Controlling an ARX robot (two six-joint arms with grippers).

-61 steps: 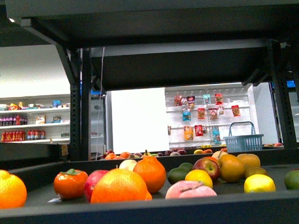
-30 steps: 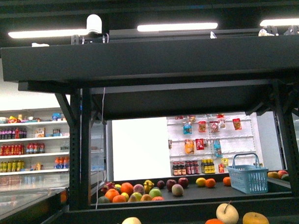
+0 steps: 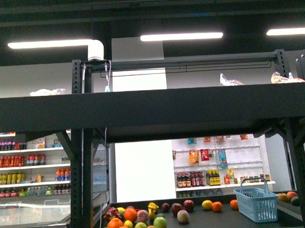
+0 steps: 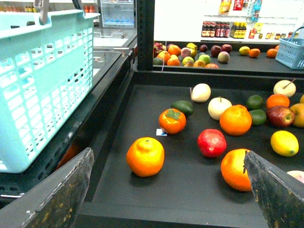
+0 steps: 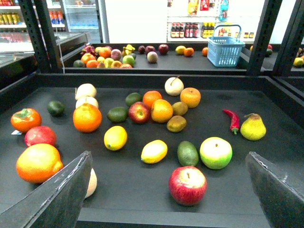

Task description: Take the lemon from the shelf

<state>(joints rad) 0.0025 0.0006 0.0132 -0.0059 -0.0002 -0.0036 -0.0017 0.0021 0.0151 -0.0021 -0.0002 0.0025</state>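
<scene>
The shelf is a black metal rack; a raised front lip (image 3: pixel 152 106) crosses the front view, and neither gripper shows there. In the right wrist view two yellow lemons lie on the shelf tray (image 5: pixel 270 161): one lemon (image 5: pixel 154 151) in the middle, another lemon (image 5: pixel 115 137) beside it. My right gripper (image 5: pixel 168 156) is open above the tray's front, holding nothing. In the left wrist view a lemon (image 4: pixel 284 143) lies far off to one side. My left gripper (image 4: pixel 167 159) is open and empty over the tray (image 4: pixel 142 190).
A red apple (image 5: pixel 187 184), an avocado (image 5: pixel 187 153) and a green apple (image 5: pixel 215 152) lie close to the lemons. Oranges (image 4: pixel 145 156) and a pomegranate (image 4: pixel 212 142) lie near the left gripper. A teal basket (image 4: pixel 42 85) hangs beside it. Black upright posts (image 5: pixel 40 33) flank the tray.
The front view has risen: the fruit tier has dropped out of the picture, and the upper tier's lip and the ceiling lights now fill it.
</scene>
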